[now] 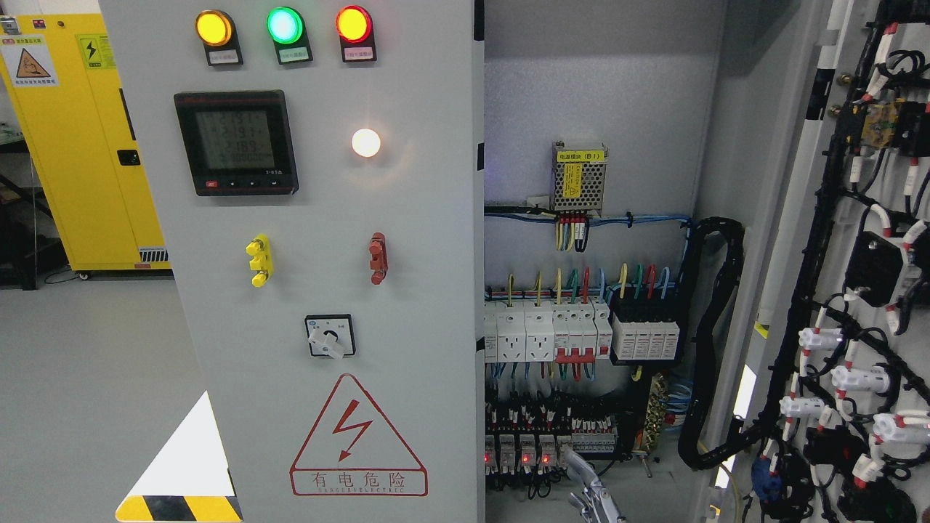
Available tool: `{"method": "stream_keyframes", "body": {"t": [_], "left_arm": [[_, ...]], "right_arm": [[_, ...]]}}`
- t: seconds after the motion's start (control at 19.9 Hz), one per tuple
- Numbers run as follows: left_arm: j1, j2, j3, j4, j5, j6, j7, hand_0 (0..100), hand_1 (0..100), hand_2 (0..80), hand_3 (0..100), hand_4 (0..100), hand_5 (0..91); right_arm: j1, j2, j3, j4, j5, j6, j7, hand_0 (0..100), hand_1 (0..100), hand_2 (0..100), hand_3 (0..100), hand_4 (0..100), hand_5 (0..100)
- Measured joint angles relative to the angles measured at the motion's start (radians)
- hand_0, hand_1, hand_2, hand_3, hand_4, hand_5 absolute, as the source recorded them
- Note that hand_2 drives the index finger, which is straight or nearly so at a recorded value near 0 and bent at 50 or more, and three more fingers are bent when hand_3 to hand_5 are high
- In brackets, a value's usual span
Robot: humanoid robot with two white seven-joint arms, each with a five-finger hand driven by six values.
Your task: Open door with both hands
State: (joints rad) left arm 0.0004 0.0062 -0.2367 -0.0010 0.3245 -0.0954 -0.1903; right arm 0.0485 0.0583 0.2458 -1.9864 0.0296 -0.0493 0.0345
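The grey electrical cabinet's left door [421, 218] is closed and faces me, carrying four lamps, a meter and a rotary switch. The right door [806, 218] stands swung wide open at the picture's right, its inner face covered with black wiring and white connectors. Between them the cabinet interior [603, 94] is exposed, with breakers [581, 330] and relays. Only the silver tip of my right hand [592, 490] shows at the bottom edge, in front of the lower interior, fingers stretched out and holding nothing. It touches neither door. My left hand is out of view.
A yellow safety cabinet [80, 145] stands at the far left on the grey floor [87, 378]. A thick black cable conduit [719, 334] loops from the interior toward the open door. A black-and-yellow hazard stripe [178, 507] marks the floor beside the left door's bottom corner.
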Motion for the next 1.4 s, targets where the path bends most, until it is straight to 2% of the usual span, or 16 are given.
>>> {"method": "stream_keyframes", "body": {"t": [0.3,0.75,0.85,0.95,1.05,1.2,1.4], "left_arm": [[0.0,-0.003,0.0,0.001,0.0,0.001,0.003,12,56,0.0,0,0,0.0],[0.0,-0.004,-0.001,0.001,0.0,-0.001,-0.002,12,56,0.0,0,0,0.0],[0.0,-0.005,-0.001,0.001,0.0,-0.003,-0.002,12,56,0.0,0,0,0.0],[0.0,-0.005,-0.001,0.001,0.0,-0.005,-0.002,12,56,0.0,0,0,0.0],[0.0,-0.005,-0.001,0.001,0.0,-0.005,-0.003,12,56,0.0,0,0,0.0],[0.0,-0.005,-0.002,0.001,0.0,-0.005,-0.004,12,56,0.0,0,0,0.0],[0.0,-0.006,-0.002,0.001,0.0,-0.006,-0.005,12,56,0.0,0,0,0.0]], "right_arm": [[-0.134,0.011,-0.004,-0.005,-0.02,0.128,0.0,0,50,4,0,0,0],[-0.329,0.018,-0.021,0.07,-0.028,0.228,0.002,0,50,4,0,0,0],[-0.37,0.018,-0.025,0.096,-0.028,0.245,0.027,0,50,4,0,0,0],[-0.408,0.018,-0.028,0.125,-0.029,0.259,0.098,0,50,4,0,0,0],[-0.441,0.018,-0.036,0.154,-0.029,0.266,0.152,0,50,4,0,0,0],[-0.488,0.017,-0.06,0.201,-0.029,0.27,0.186,0,50,4,0,0,0],[-0.537,0.016,-0.085,0.263,-0.029,0.271,0.197,0,50,4,0,0,0]]}}
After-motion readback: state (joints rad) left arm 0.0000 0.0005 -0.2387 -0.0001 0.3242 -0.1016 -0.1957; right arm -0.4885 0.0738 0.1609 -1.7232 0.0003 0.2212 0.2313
